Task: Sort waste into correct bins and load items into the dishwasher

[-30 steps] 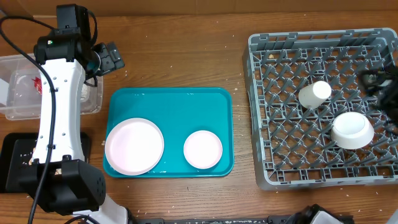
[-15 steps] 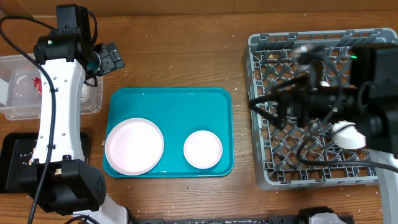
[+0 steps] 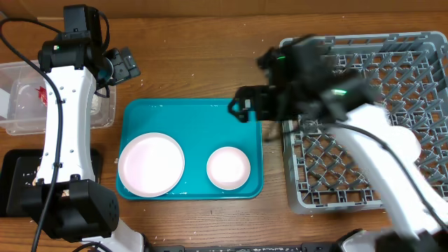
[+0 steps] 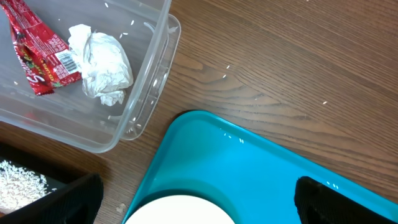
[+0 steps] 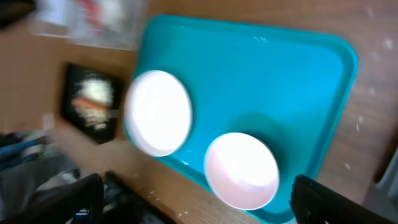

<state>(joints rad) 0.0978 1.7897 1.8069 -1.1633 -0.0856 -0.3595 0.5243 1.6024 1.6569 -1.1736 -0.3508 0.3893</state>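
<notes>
A round pale plate (image 3: 151,164) and a white bowl (image 3: 228,168) sit on the teal tray (image 3: 192,115). My right gripper (image 3: 241,108) is open and empty above the tray's far right corner. In the right wrist view the plate (image 5: 158,112) and bowl (image 5: 242,171) lie below its open fingers (image 5: 208,202). My left gripper (image 3: 122,66) is open and empty beside the clear tub (image 3: 14,105). The tub holds the red wrapper (image 4: 37,56) and the napkin ball (image 4: 102,62). My right arm hides the cup and part of the other bowl in the grey dish rack (image 3: 413,63).
The black tray (image 3: 14,178) at the front left holds rice and an orange stick (image 5: 93,102). Rice grains are scattered on the wood near the tub. My right arm lies across the rack's left half.
My right arm has swung left from the dish rack to the teal tray's far right corner, now covering the cup and part of the bowl in the rack. The left arm has not moved.
</notes>
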